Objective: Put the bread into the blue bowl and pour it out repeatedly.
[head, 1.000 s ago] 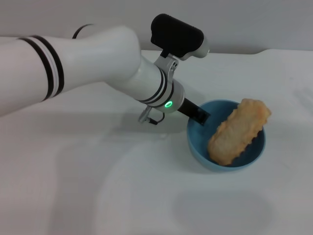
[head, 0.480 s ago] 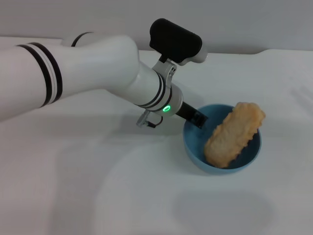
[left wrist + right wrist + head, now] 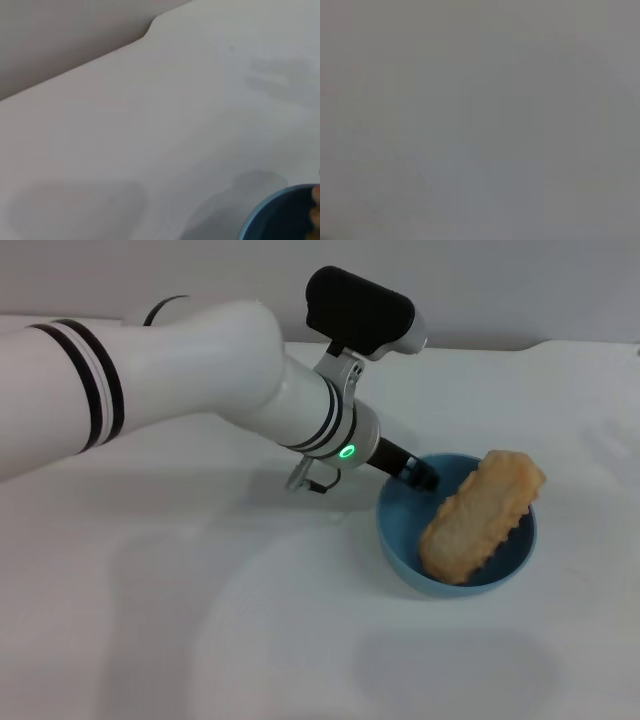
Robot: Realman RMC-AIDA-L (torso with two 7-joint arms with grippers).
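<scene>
The blue bowl (image 3: 400, 540) stands on the white table, right of centre in the head view. The bread (image 3: 480, 515) lies slantwise in it with its plain tan underside up, its far end sticking out over the bowl's far right rim. My left gripper (image 3: 418, 476) reaches in from the left and is opening at the bowl's far-left rim, one dark finger showing over the edge. The left wrist view shows part of the bowl (image 3: 280, 215) and a sliver of the bread (image 3: 315, 210). The right gripper is out of view.
The white table (image 3: 250, 620) spreads out around the bowl, with its back edge and a grey wall behind. My left arm crosses the table's left half. The right wrist view shows only plain grey.
The bowl with the bread shifted slightly to the left and then settled, moving together with my left gripper at its rim. The bread kept its place in the bowl.
</scene>
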